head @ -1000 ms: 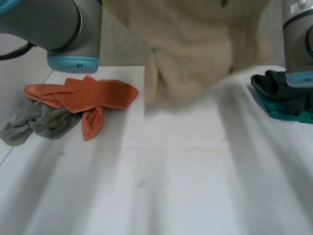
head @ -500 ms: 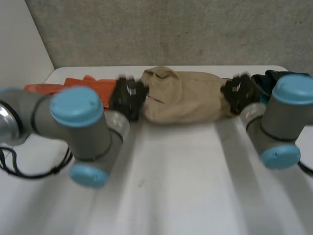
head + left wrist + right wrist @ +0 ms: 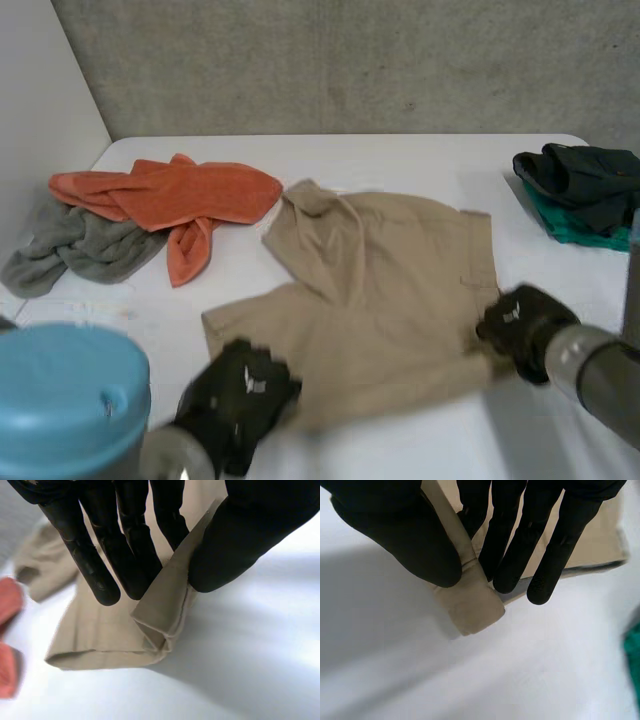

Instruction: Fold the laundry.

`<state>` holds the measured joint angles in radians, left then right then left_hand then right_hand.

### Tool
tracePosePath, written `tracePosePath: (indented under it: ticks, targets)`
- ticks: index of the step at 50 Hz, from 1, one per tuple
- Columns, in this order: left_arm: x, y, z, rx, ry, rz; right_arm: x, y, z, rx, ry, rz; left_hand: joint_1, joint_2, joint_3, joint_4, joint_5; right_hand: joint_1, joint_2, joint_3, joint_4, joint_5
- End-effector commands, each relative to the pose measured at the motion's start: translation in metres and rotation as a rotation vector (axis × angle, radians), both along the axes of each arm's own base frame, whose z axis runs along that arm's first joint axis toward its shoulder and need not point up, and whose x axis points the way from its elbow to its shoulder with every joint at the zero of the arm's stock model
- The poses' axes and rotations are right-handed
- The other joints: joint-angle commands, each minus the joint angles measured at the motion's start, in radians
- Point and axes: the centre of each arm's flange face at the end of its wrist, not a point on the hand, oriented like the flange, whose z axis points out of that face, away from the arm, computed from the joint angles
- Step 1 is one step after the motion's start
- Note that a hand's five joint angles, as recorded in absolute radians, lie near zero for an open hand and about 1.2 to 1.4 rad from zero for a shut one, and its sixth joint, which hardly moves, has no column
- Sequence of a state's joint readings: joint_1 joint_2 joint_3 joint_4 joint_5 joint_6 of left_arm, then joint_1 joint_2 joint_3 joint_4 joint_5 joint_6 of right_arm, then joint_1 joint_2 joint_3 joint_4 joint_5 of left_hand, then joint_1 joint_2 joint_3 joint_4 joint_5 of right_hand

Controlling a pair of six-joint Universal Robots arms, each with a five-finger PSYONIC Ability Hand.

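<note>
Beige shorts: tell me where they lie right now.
Head view: the beige shorts lie mid-table between the orange towel at left and the dark clothes at right, near corners pinched by the left hand and right hand.

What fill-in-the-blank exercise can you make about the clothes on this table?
1. The left robot hand and the right robot hand each pinch the ____ shorts.
2. The orange towel lies partly on a ____ towel.
3. The dark garment rests on a ____ cloth.
Missing words: beige; grey; green.
</note>
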<state>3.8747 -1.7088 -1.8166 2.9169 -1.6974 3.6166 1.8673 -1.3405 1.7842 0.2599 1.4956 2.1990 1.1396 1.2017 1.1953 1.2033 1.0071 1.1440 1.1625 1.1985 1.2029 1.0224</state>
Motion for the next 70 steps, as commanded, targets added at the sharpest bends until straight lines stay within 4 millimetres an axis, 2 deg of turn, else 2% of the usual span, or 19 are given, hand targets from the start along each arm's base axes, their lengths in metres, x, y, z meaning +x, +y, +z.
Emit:
tracePosePath:
  ticks: [1, 2, 3, 5, 13, 14, 17, 20, 22, 29, 33, 36, 37, 39, 43, 51, 59, 63, 70]
  targets:
    - [0.011, 0.028, 0.002, 0.06, -0.094, -0.045, -0.019, 0.033, -0.004, 0.11, 0.101, 0.039, -0.113, -0.175, -0.169, -0.177, -0.155, 0.252, 0.234, 0.198, 0.193, 0.199]
    - [0.01, 0.027, 0.004, 0.051, -0.088, -0.041, -0.019, 0.033, -0.004, 0.106, 0.097, 0.04, -0.293, -0.355, -0.349, -0.357, -0.335, 0.252, 0.234, 0.198, 0.193, 0.199]
    - [0.006, 0.021, 0.009, 0.019, -0.054, -0.034, -0.018, 0.033, -0.005, 0.104, 0.093, 0.041, -0.629, -0.691, -0.685, -0.693, -0.671, 0.252, 0.234, 0.198, 0.193, 0.199]
    - [-0.001, 0.012, 0.017, -0.028, -0.001, -0.022, -0.017, 0.032, -0.006, 0.086, 0.081, 0.046, -0.872, -0.934, -0.928, -0.936, -0.914, 0.252, 0.234, 0.198, 0.193, 0.199]
    - [-0.029, -0.057, 0.048, -0.265, 0.263, 0.06, -0.015, 0.026, -0.008, 0.039, 0.051, 0.036, -0.85, -0.912, -0.906, -0.914, -0.892, 0.252, 0.234, 0.198, 0.193, 0.199]
    - [-0.039, -0.071, 0.044, -0.287, 0.302, 0.042, -0.015, 0.025, -0.008, 0.036, 0.043, 0.03, -0.844, -0.906, -0.9, -0.908, -0.886, 0.252, 0.234, 0.198, 0.193, 0.199]
    - [-0.054, -0.09, 0.034, -0.296, 0.343, -0.01, -0.014, 0.024, -0.01, 0.039, 0.019, 0.012, -0.823, -0.886, -0.879, -0.887, -0.866, 0.252, 0.234, 0.198, 0.193, 0.199]
    - [-0.069, -0.121, 0.019, -0.298, 0.38, -0.064, -0.013, 0.025, -0.013, 0.048, -0.001, 0.012, -0.753, -0.815, -0.809, -0.817, -0.795, 0.252, 0.234, 0.198, 0.193, 0.199]
    - [-0.077, -0.146, 0.002, -0.28, 0.376, -0.077, -0.012, 0.025, -0.014, 0.05, -0.009, 0.014, -0.695, -0.757, -0.75, -0.758, -0.737, 0.252, 0.234, 0.198, 0.193, 0.199]
    - [-0.087, -0.195, -0.041, -0.253, 0.3, -0.1, -0.011, 0.024, -0.021, 0.052, -0.017, 0.022, -0.504, -0.566, -0.559, -0.567, -0.546, 0.252, 0.234, 0.198, 0.193, 0.199]
    - [-0.09, -0.211, -0.059, -0.285, 0.237, -0.113, -0.011, 0.023, -0.024, 0.062, -0.016, 0.021, -0.395, -0.457, -0.451, -0.459, -0.437, 0.252, 0.234, 0.198, 0.193, 0.199]
    - [-0.089, -0.214, -0.067, -0.289, 0.214, -0.117, -0.011, 0.022, -0.028, 0.071, -0.014, 0.019, -0.298, -0.36, -0.354, -0.362, -0.34, 0.252, 0.234, 0.198, 0.193, 0.199]
    - [-0.088, -0.216, -0.072, -0.283, 0.205, -0.115, -0.011, 0.022, -0.028, 0.072, -0.013, 0.019, -0.17, -0.232, -0.226, -0.234, -0.212, 0.252, 0.234, 0.198, 0.193, 0.199]
    - [-0.087, -0.215, -0.073, -0.281, 0.201, -0.112, -0.011, 0.021, -0.03, 0.074, -0.013, 0.019, -0.081, -0.143, -0.137, -0.145, -0.123, 0.252, 0.234, 0.198, 0.193, 0.199]
    - [-0.085, -0.217, -0.071, -0.291, 0.195, -0.09, -0.011, 0.021, -0.029, 0.069, -0.014, 0.019, 0.251, 0.189, 0.195, 0.187, 0.209, 0.252, 0.234, 0.198, 0.193, 0.199]
    - [-0.069, -0.214, -0.068, -0.307, 0.123, 0.059, -0.011, 0.02, -0.028, 0.067, -0.017, 0.017, 0.257, 0.195, 0.201, 0.193, 0.215, 0.252, 0.234, 0.198, 0.193, 0.199]
    - [-0.041, -0.184, -0.054, -0.286, 0.019, 0.191, -0.01, 0.022, -0.029, 0.073, -0.023, 0.013, 0.257, 0.195, 0.201, 0.193, 0.215, 0.252, 0.234, 0.198, 0.193, 0.199]
    - [-0.036, -0.17, -0.061, -0.253, -0.018, 0.195, -0.01, 0.022, -0.029, 0.073, -0.023, 0.013, 0.257, 0.195, 0.201, 0.193, 0.215, 0.252, 0.234, 0.198, 0.193, 0.199]
    - [-0.033, -0.163, -0.062, -0.246, -0.056, 0.242, -0.011, 0.023, -0.03, 0.078, -0.021, 0.012, 0.257, 0.195, 0.201, 0.193, 0.215, 0.252, 0.234, 0.198, 0.193, 0.199]
